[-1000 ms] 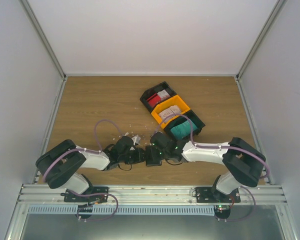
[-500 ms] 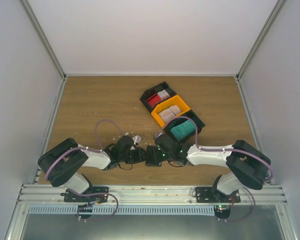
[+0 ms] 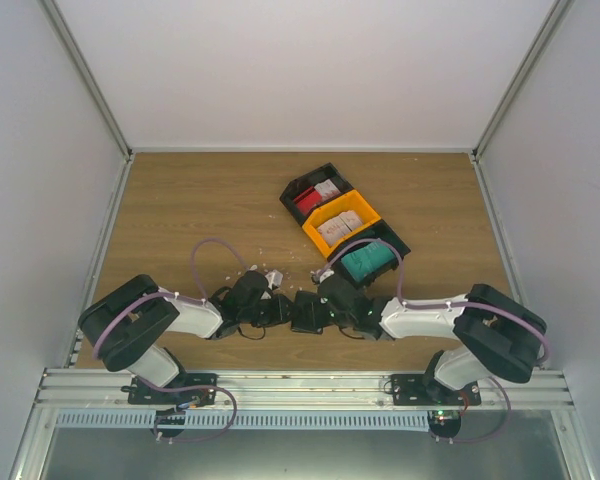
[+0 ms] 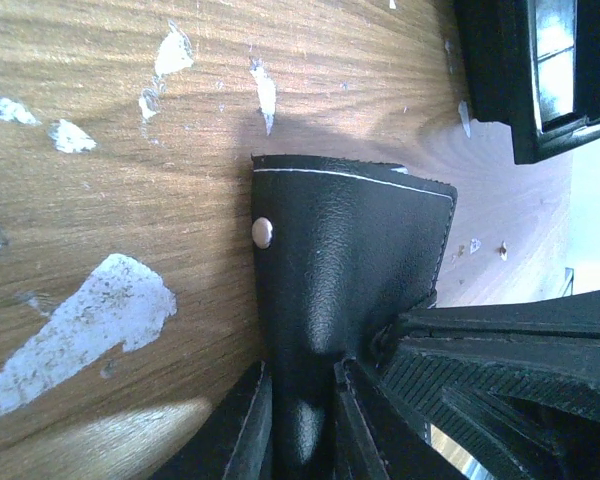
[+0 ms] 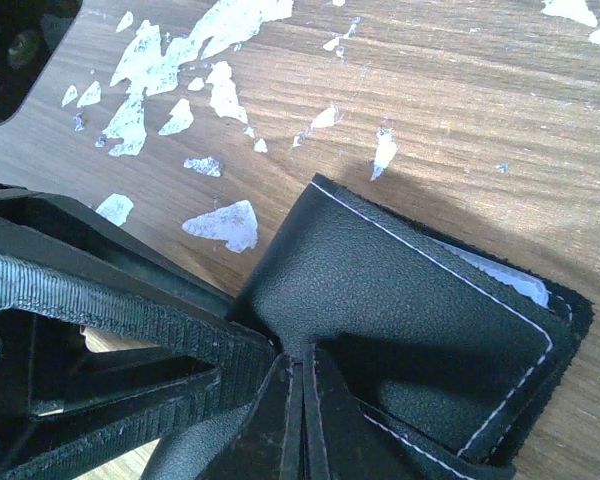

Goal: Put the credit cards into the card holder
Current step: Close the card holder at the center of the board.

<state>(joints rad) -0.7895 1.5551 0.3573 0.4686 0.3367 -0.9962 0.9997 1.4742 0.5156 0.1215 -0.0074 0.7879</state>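
Note:
The black card holder lies on the wooden table between both grippers. My left gripper is shut on its left side; in the left wrist view the jaws pinch the black leather. My right gripper is shut on its right flap; in the right wrist view the fingertips meet on the leather. A pale edge shows under that flap. The credit cards sit in bins: red, whitish, teal.
A row of three bins stands behind the right arm: black, yellow, black. White crumbs and worn white patches are scattered on the wood round the card holder. Walls enclose the table.
My right arm has moved only a little, and its gripper has turned slightly. The card holder and the left arm have stayed nearly in place.

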